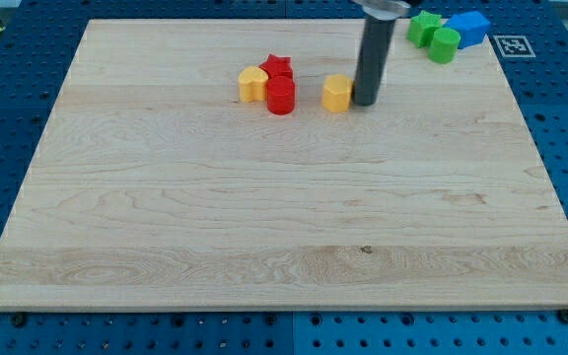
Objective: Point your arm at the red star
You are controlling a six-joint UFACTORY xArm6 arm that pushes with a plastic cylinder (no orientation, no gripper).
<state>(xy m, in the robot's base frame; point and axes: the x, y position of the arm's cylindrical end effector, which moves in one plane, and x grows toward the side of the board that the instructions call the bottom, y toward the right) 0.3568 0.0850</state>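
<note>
Camera view: my tip [365,103], no fingers, against yellow block [336,94], red star [277,67] leftward.

My tip [365,102] sits in the upper middle of the frame, just right of a yellow block [336,94] that stands between it and the red star [277,67]. The star is hemmed in: a yellow heart-like block [252,84] touches its left and a red cylinder [281,97] sits at its lower edge. A bare strip of counter [264,217] lies between the two clusters. Two green blocks [424,27] [445,44] and a blue block [469,28] crowd the upper right corner.
</note>
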